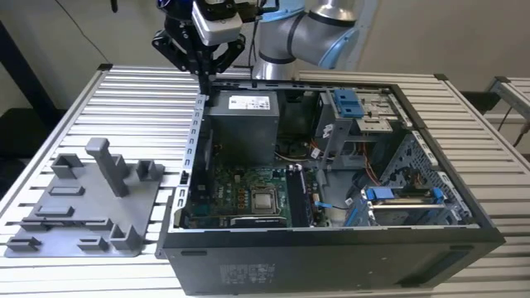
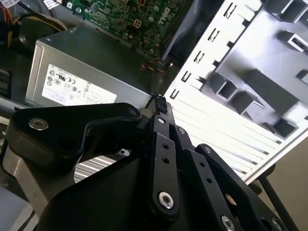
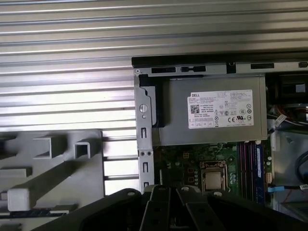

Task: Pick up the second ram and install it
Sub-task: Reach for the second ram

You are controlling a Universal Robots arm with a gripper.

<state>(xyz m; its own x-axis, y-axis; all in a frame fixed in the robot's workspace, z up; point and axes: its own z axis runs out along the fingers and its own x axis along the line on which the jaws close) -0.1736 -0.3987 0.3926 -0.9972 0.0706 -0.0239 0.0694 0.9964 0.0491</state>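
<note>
Gripper (image 1: 203, 76) fingers pressed together, apparently empty, above PC case (image 1: 290, 261) corner by power supply (image 1: 240, 121). Second ram (image 3: 33, 211), likely dark strip in grey tray (image 1: 54, 236) toward tabletop (image 1: 141, 93) edge, exterior view's left; well apart from fingers, long axis along slats.

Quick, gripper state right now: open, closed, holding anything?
Gripper: closed, fingertips together, nothing visibly held; it hangs beside the power supply at the case's edge.
</note>
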